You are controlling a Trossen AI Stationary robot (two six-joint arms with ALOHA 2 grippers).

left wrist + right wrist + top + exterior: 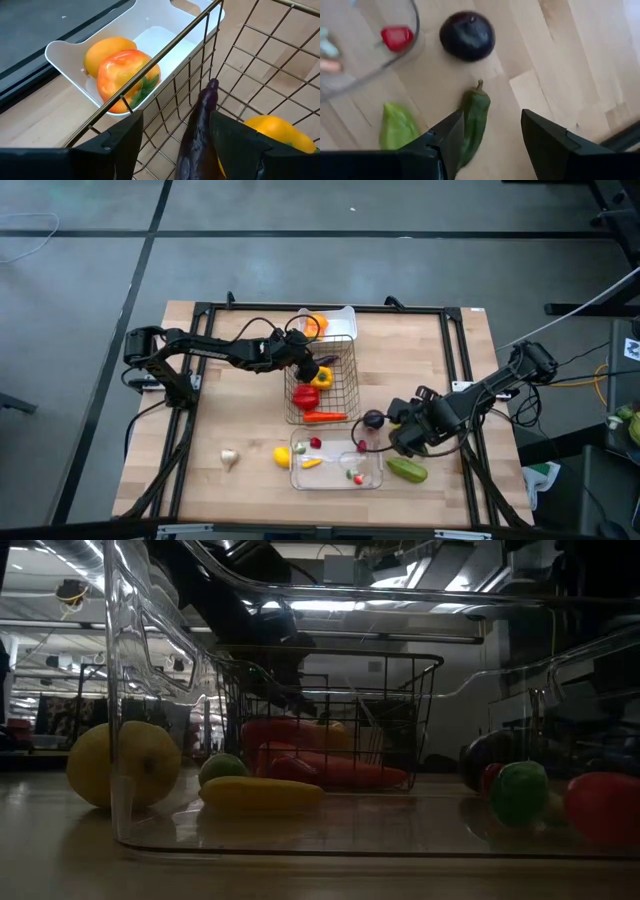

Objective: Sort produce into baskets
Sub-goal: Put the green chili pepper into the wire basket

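Observation:
My left gripper point(300, 356) is inside the wire basket point(348, 395) at its far left corner, fingers open. A long dark purple eggplant point(200, 130) lies between the fingers, close to one of them, its tip at the basket wall. My right gripper point(492, 135) is open over the table right of the clear tray point(372, 478). A dark green pepper point(472, 120) lies on the wood under the gap, close to one finger. A light green vegetable point(397, 127) and a round purple eggplant point(467, 35) lie nearby. My left gripper has the long eggplant between its open fingers, lying along them. The eggplant's side point(207, 125) is right beside one finger point(235, 145). I cannot tell whether they touch.
The basket holds a red pepper point(305, 395), a yellow pepper point(322, 376) and a carrot point(323, 417). The white tray point(150, 40) behind it holds an orange and an orange-red pepper. A lemon point(282, 456) and a garlic point(229, 458) lie left of the clear tray.

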